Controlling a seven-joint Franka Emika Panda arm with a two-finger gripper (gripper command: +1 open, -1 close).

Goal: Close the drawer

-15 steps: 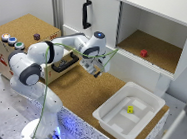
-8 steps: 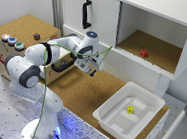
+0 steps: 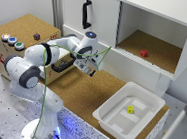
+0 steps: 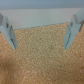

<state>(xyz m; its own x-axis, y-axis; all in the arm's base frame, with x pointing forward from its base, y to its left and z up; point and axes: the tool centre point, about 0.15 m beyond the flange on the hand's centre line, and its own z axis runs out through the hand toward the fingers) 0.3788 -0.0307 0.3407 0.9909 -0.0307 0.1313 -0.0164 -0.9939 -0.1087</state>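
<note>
The cork-topped wooden box (image 3: 21, 28) stands at the exterior view's left, with coloured buttons (image 3: 12, 41) on top. Its light wooden drawer (image 3: 66, 61) stands pulled out a little. The black bar handle (image 3: 60, 67) is partly hidden behind my arm. My gripper (image 3: 90, 70) hangs just to the exterior view's right of the drawer front, above the cork floor, pointing down. In the wrist view the gripper (image 4: 40, 32) is open and empty. Its two fingers (image 4: 72, 31) stand wide apart over bare cork. The drawer does not show in the wrist view.
A white cabinet door with a tall vertical black handle (image 3: 86, 14) stands behind the gripper. An open compartment to the exterior view's right holds a red cube (image 3: 144, 53). A white plastic tub (image 3: 116, 124) with a small yellow cube (image 3: 130, 109) sits at the front right.
The gripper has moved toward the exterior view's left and a little lower, closer to the drawer front. The drawer looks unmoved.
</note>
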